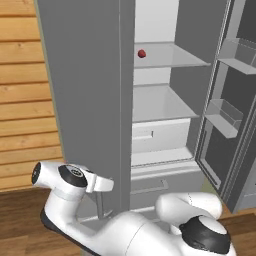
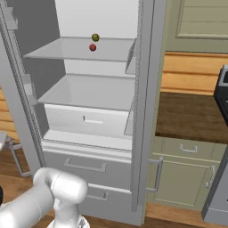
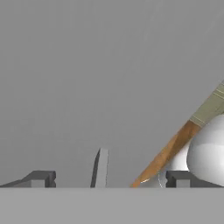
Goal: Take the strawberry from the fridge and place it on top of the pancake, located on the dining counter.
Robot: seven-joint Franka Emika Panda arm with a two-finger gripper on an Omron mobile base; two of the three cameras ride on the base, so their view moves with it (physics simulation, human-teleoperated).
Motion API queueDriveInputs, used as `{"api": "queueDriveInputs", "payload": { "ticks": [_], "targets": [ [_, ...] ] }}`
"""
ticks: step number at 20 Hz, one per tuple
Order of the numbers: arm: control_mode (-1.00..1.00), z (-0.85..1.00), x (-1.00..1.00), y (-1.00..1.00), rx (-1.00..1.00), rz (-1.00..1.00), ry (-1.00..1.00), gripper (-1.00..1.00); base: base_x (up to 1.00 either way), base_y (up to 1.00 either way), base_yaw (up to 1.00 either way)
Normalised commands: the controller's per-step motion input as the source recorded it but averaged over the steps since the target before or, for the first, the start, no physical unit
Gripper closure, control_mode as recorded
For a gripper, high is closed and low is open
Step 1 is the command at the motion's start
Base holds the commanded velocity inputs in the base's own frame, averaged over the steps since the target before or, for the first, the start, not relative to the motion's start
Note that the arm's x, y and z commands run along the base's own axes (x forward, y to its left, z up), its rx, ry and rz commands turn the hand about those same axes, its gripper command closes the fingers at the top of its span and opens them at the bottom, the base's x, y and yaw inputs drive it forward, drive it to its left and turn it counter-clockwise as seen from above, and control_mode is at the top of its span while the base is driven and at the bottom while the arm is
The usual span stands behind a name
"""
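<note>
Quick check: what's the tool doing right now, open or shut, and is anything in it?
Tool: open, fingers spread wide, the fridge door's handle between them, not gripped. The strawberry sits on the upper fridge shelf.

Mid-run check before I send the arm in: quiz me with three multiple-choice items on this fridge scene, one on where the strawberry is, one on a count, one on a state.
1. Where is the strawberry?
A. on the upper shelf inside the fridge
B. in a door bin
C. on the floor

2. How many small fruits lie on that shelf in the right base view?
A. one
B. two
C. four

3. How does the gripper stand?
A. shut on the strawberry
B. shut on nothing
C. open, holding nothing

Answers:
1 A, the red fruit rests on the top shelf, also seen in the left base view.
2 B, the strawberry and an olive-green fruit just behind it.
3 C, the hand view shows the fingertips far apart with the fridge door's handle between them, not gripped.
</note>
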Motion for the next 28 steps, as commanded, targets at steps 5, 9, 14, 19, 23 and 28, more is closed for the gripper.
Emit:
{"api": "queueDriveInputs", "payload": {
  "ticks": [5,9,14,19,23,28],
  "targets": [
    [-1.00,0.52,0.00,0.01,0.09,-0.22,-0.01,-1.00,0.00,0.00,0.00],
    [-1.00,0.70,0.13,-0.03,0.19,0.03,0.03,-1.00,0.00,0.00,0.00],
    [-1.00,0.16,-0.64,-0.15,0.29,0.03,-0.13,-1.00,0.00,0.00,0.00],
    [-1.00,0.34,-1.00,-0.40,0.17,0.15,-0.39,-1.00,0.00,0.00,0.00],
    [-1.00,0.82,-0.61,-0.65,0.33,0.19,-0.15,-1.00,0.00,0.00,0.00],
    [-1.00,0.47,-0.09,-0.83,0.50,0.22,0.00,-1.00,0.00,0.00,0.00]
  ]
}}
